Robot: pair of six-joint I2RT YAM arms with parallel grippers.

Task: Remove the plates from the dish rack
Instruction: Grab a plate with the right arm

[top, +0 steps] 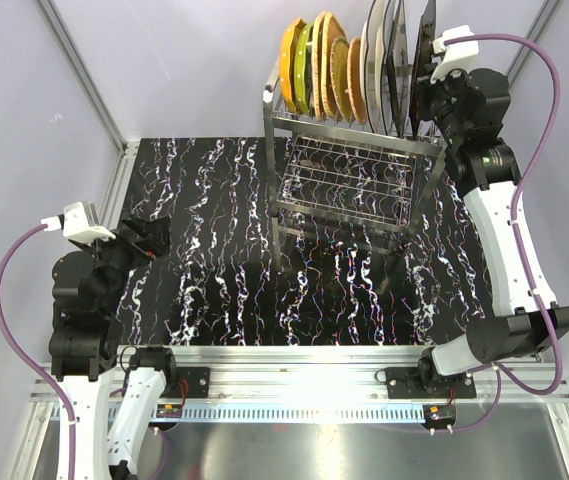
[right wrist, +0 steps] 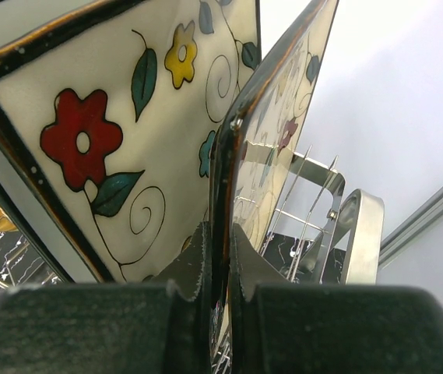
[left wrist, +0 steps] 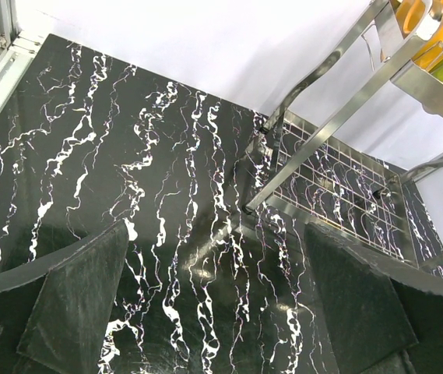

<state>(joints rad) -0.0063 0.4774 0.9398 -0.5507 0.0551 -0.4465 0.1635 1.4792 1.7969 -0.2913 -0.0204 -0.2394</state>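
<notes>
The steel wire dish rack (top: 349,170) stands at the back right of the table. Its top tier holds upright plates: orange (top: 292,55), green (top: 305,60), wicker (top: 336,65), white (top: 376,60) and dark-backed square ones (top: 426,45). My right gripper (top: 427,92) reaches in at the row's right end. In the right wrist view it (right wrist: 221,249) is shut on the dark rim of the rightmost square floral plate (right wrist: 283,117), with a second floral plate (right wrist: 128,140) just to its left. My left gripper (top: 154,238) hangs open over the table's left side, nothing between its fingers (left wrist: 81,296).
The black marbled tabletop (top: 204,260) spreads left of and in front of the rack. The rack's lower tier (left wrist: 338,187) is a bare wire grid. Aluminium frame rails run along the left edge (top: 114,190) and the near edge (top: 294,360).
</notes>
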